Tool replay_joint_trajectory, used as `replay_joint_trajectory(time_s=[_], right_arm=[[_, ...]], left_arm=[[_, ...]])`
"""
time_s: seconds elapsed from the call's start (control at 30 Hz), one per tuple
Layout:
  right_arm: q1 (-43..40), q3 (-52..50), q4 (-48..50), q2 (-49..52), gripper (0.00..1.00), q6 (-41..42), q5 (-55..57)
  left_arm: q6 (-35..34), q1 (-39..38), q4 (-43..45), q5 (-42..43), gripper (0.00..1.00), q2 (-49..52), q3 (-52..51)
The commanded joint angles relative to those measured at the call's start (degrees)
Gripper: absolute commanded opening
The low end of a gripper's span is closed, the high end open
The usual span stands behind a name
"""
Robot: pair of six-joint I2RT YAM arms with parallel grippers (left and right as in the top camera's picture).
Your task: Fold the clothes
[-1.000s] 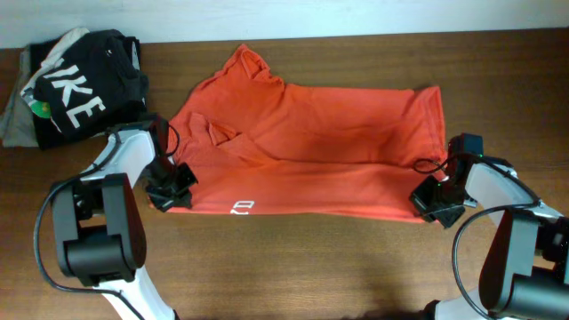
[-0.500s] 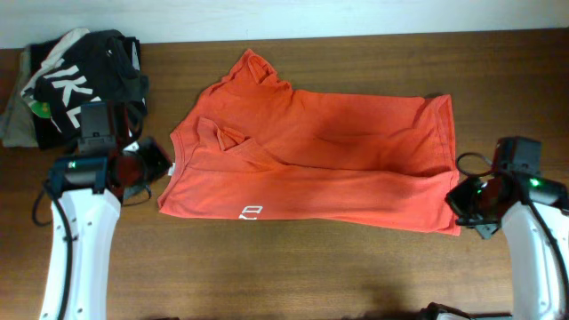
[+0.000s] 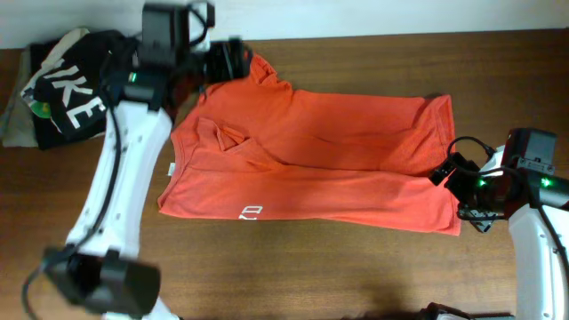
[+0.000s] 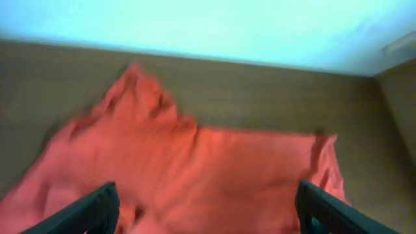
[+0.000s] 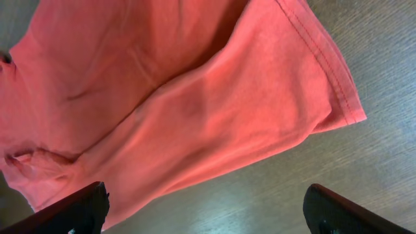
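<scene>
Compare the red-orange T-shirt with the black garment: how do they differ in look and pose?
The red-orange T-shirt is spread out mid-table; the black garment is bunched in a heap at the far left. The T-shirt bears a small white logo, the black garment large white letters. Both rest on the wooden table.

T-shirt (image 3: 311, 160) showing as matt, soft woven cloth, creasing ahead of left jaws. Hem (image 5: 325, 71) ahead of right jaws showing stitched ridge. Table (image 3: 356, 276) under jaws showing smooth brown wood grain, giving faint sheen. Right fingers (image 5: 81, 209) looking matt black plastic. Left arm shell (image 3: 123, 178) shining glossy white.
</scene>
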Motion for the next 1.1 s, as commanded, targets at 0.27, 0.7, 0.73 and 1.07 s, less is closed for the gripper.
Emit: replay_joint_trajectory(time_s=[0.27, 0.7, 0.73, 1.07], right_arm=[[0.0, 0.8, 0.7, 0.0, 0.99, -0.8, -0.3], [0.0, 0.8, 0.7, 0.0, 0.99, -3.8, -0.2], [0.0, 0.8, 0.7, 0.0, 0.99, -3.7, -0.2], [0.0, 0.8, 0.7, 0.0, 0.99, -3.7, -0.3]], left_arm=[[5.0, -0.9, 1.6, 0.2, 0.87, 26.5, 18.9], [2.1, -1.1, 14.4, -2.8, 0.87, 40.9, 18.9], [2.1, -1.1, 15.0, -2.8, 0.87, 41.8, 18.9], [2.1, -1.1, 21.4, -2.8, 0.86, 46.8, 18.9]])
